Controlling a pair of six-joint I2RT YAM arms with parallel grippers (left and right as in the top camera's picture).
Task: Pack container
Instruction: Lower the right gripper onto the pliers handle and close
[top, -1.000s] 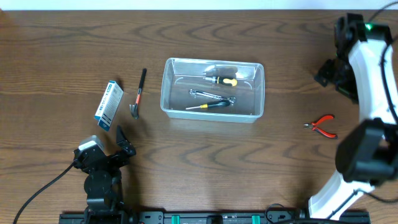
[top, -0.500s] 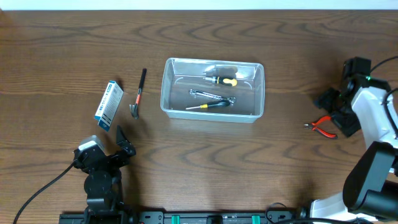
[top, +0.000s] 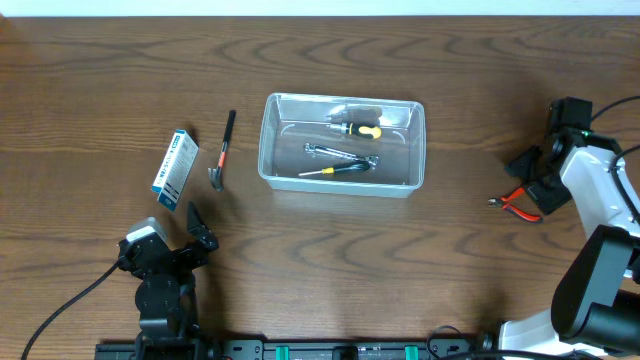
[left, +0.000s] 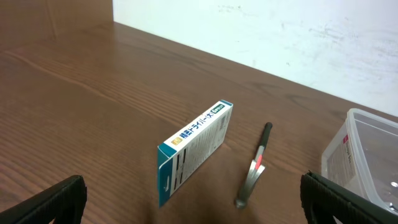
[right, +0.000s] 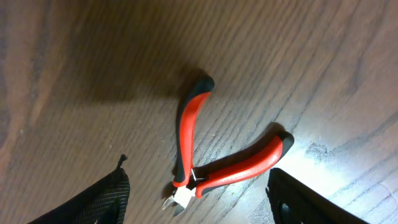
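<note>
1. The blue-and-white box (top: 175, 168) stands on a long narrow edge at the left of the table (top: 90, 90). It is well apart from the container.
2. My left gripper (top: 200, 228) hovers near the front edge, just in front of the box. It is released, with its jaws spread wide and nothing between them.
3. The small hammer (top: 222, 150) lies flat just right of the box without touching it. Its head points toward me, and the black handle carries an orange band.
4. The container (top: 265, 150) sits upright at the table's centre, with its long side across my view. Three tools lie inside it: a black-and-yellow screwdriver (top: 358, 129) by the far wall, a bare metal tool (top: 340, 153) in the middle, and a slim screwdriver (top: 335, 170) by the near wall.
5. The red-handled pliers (top: 520, 202) lie flat on the table well to the right of the container, with their handles splayed.
6. My right gripper (top: 530, 182) is down over the pliers. Its jaws stand apart still above the handles and are not clamped on them; I see a gap at the left finger (right: 93, 199).
</note>
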